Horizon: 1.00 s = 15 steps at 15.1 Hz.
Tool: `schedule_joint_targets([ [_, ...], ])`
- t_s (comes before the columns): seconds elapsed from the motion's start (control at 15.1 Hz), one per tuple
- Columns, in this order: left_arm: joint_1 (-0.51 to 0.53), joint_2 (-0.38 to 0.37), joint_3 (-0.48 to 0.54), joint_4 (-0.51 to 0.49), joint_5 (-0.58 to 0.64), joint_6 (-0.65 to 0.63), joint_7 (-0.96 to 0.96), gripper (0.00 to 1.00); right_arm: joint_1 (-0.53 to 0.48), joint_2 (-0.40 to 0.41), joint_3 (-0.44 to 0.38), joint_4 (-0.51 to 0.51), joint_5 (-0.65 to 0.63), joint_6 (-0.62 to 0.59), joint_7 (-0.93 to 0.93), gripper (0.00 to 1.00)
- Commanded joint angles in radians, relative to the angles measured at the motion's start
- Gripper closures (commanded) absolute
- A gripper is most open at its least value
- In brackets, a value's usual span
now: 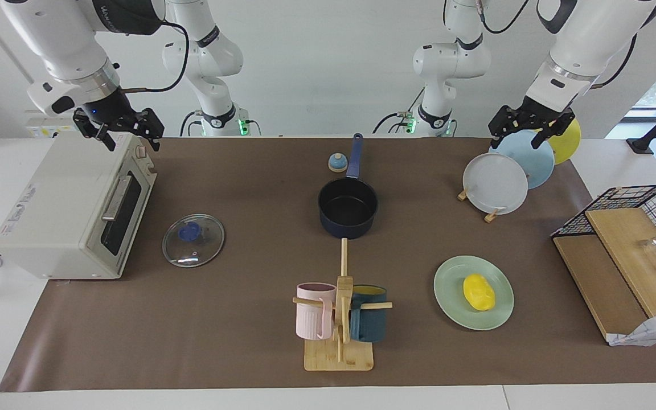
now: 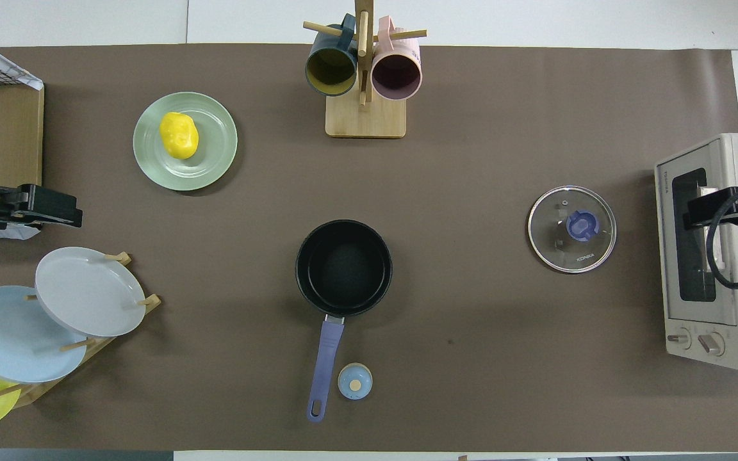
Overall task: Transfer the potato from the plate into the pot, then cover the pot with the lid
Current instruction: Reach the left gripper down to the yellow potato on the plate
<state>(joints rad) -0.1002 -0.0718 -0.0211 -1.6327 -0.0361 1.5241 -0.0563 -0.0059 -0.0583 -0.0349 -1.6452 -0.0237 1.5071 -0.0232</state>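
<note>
Brown paper covers a long table seen from two cameras. In the facing view, the potato (image 1: 479, 292), a lumpy yellow oval, lies on the mint-green plate (image 1: 451, 302) at the lower right of the frame. The pot (image 1: 348, 208), dark navy and empty, sits at the centre with its blue handle running toward the top of the frame. The lid (image 1: 193, 240), clear glass with a blue knob, lies flat at the centre left, just beside a cream toaster oven (image 1: 72, 210).

Neither arm has begun. The left gripper (image 1: 525, 130) hangs at the upper right over a rack of upright plates (image 1: 510, 173), jaws wide and empty. The right gripper (image 1: 128, 132) hangs at the upper left above the oven, jaws also wide and empty.

Several things could go wrong. The potato is rounded and lumpy, so a grip off its middle may squeeze it out sideways or nudge the plate. The left gripper starts right above the rack, so a careless descent could topple those plates. The lid is flat glass; its small knob is probably the only good hold, and a missed grip there could push it against the oven. A mug tree (image 1: 340, 319) stands near the pot, in the lower centre.
</note>
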Motion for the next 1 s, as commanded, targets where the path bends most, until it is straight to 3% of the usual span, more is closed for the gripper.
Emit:
schedule_joint_targets([
  [0.0, 0.008, -0.005, -0.003, -0.006, -0.010, 0.004, 0.015, 0.00, -0.011, -0.008, 0.009, -0.004, 0.013, -0.008, 0.014, 0.00],
  [0.53, 0.013, 0.009, -0.003, -0.009, -0.010, 0.053, 0.039, 0.00, -0.012, -0.008, 0.007, -0.005, 0.013, -0.010, 0.014, 0.00],
  [0.8, 0.002, 0.137, -0.005, 0.022, -0.024, 0.123, 0.033, 0.00, -0.003, -0.009, 0.015, -0.007, 0.011, -0.013, 0.015, 0.00],
  [0.93, 0.001, 0.248, -0.003, 0.058, -0.041, 0.155, 0.027, 0.00, -0.003, -0.011, 0.015, -0.008, 0.008, -0.004, 0.009, 0.00],
])
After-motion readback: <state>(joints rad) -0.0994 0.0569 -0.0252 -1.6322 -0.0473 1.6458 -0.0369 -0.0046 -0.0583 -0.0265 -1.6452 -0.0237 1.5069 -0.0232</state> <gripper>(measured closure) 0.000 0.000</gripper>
